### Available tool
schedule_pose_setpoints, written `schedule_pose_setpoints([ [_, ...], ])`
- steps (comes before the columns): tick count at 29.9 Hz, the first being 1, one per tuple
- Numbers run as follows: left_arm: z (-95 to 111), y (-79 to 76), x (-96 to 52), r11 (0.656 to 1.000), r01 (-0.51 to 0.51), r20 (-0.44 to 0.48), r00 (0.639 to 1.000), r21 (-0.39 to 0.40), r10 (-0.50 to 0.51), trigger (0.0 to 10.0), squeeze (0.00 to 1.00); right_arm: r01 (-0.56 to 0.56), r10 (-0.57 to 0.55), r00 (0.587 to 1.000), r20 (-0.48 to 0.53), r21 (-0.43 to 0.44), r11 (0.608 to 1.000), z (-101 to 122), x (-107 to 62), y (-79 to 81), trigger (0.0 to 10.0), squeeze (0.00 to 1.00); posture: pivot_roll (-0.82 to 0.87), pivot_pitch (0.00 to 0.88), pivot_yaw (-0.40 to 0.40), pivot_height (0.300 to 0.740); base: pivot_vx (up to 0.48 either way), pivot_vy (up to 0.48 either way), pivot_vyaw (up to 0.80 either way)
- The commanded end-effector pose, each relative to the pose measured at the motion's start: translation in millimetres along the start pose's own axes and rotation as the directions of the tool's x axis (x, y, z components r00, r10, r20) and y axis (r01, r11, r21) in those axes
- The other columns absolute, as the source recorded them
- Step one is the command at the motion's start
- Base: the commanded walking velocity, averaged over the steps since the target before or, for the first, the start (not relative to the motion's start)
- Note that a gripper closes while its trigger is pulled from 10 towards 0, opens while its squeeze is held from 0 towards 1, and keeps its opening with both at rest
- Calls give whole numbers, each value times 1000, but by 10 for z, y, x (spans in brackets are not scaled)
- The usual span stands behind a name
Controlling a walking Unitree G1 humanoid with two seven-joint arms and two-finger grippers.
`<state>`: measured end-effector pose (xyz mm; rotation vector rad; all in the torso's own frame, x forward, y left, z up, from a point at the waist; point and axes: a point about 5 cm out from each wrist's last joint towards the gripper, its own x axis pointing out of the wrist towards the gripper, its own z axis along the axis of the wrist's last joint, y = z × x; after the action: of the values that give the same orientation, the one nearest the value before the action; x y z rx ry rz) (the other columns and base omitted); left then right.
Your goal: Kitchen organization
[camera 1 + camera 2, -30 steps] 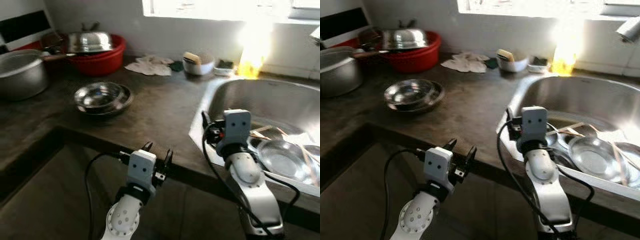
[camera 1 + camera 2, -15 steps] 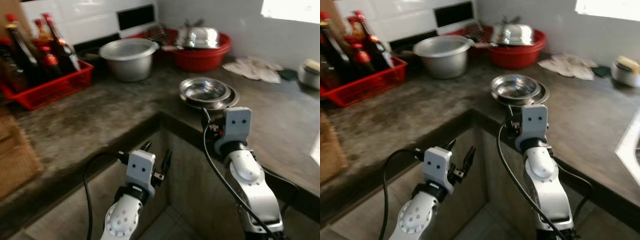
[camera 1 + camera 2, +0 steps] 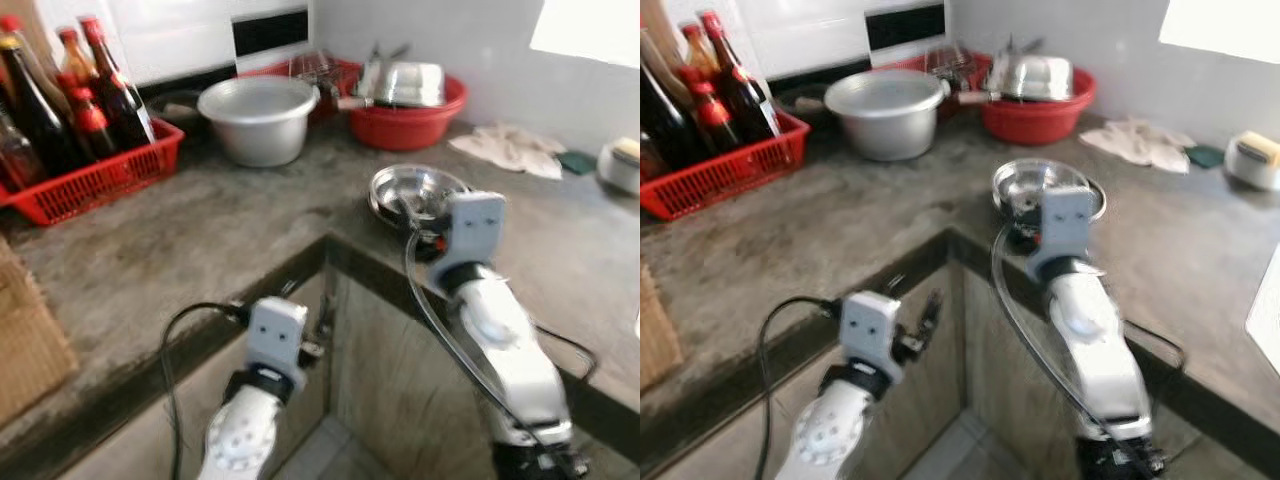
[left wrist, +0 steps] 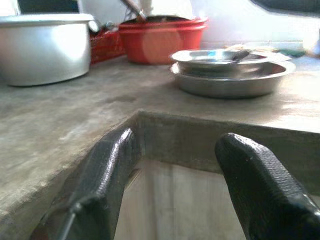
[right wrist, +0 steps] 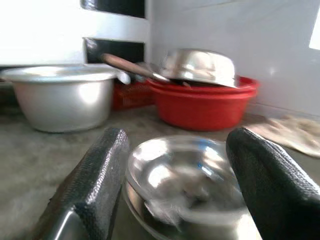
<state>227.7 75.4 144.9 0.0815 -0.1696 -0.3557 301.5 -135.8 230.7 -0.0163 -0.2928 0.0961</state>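
Since 1.0 s ago the view has swung from the sink to the tabletop (image 3: 200,240) corner; this is camera motion, the things have not moved. The stacked bowls (image 3: 415,192) sit at 12 o'clock from the right hand (image 5: 175,200), near it and framed between its 2 spread fingers, not yet touched. The left hand (image 4: 175,190) is open, empty, level with the tabletop edge. The pot (image 3: 258,115) and red basin (image 3: 405,110) stand beyond at 11 and 12 o'clock. Judgement: approach still under way; grasping the bowls is next.
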Motion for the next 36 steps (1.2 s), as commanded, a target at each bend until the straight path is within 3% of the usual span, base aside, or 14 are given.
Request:
schedule_pose_setpoints([
  [1, -41, 33, -32, 1000, -10, -20, 1000, 4, 10, 10000, 0, -55, 55, 998, 14, 18, 998, 10, 35, 99, 10000, 0, 39, 77, -36, 740, 0, 0, 0],
  [14, -99, -114, -126, 996, 74, -41, 996, -58, -77, 10000, 0, -207, 207, 978, 15, 4, 978, -26, 129, 200, 10000, 0, 44, 73, -46, 740, 0, 0, 0],
  [21, -81, -169, -150, 990, 116, -18, 993, -80, -118, 10000, 0, -243, 241, 970, -25, -97, 965, -180, 148, 212, 10000, 0, 43, 68, -42, 740, 0, 0, 0],
  [23, -74, -180, -149, 989, 125, -14, 992, -82, -127, 10000, 0, -234, 233, 972, -30, -112, 966, -195, 155, 199, 10000, 55, 43, 68, -44, 740, 0, 0, 0],
  [24, -70, -186, -151, 988, 129, -13, 991, -82, -130, 10000, 0, -227, 224, 974, -32, -120, 967, -206, 158, 188, 10000, 894, 42, 68, -41, 740, 0, 0, 0],
  [25, -67, -190, -152, 988, 130, -11, 991, -82, -131, 10000, 0, -221, 219, 975, -30, -131, 967, -214, 156, 179, 10000, 1000, 42, 68, -41, 740, 0, 0, 0],
  [29, -61, -197, -149, 987, 134, -8, 991, -85, -135, 10000, 0, -201, 200, 980, -25, -168, 965, -226, 146, 158, 10000, 1000, 44, 72, -44, 740, 0, 0, 0],
  [30, -62, -199, -148, 987, 137, -8, 990, -88, -138, 10000, 0, -184, 182, 983, -30, -184, 965, -245, 137, 138, 10000, 882, 39, 79, -42, 740, 0, 0, 0],
  [31, -62, -199, -148, 987, 137, -8, 990, -88, -138, 10000, 0, -184, 182, 983, -30, -184, 965, -245, 137, 138, 10000, 882, 39, 79, -42, 740, 0, 0, 0],
  [32, -63, -202, -149, 986, 140, -8, 990, -90, -142, 10000, 0, -162, 158, 987, -38, -192, 968, -275, 125, 110, 10000, 0, 39, 80, -41, 740, 0, 0, 0],
  [36, -56, -215, -149, 984, 154, -3, 988, -92, -155, 10000, 0, -136, 126, 990, -67, -192, 972, -353, 102, 69, 10000, 0, 38, 81, -40, 740, 0, 0, 0],
])
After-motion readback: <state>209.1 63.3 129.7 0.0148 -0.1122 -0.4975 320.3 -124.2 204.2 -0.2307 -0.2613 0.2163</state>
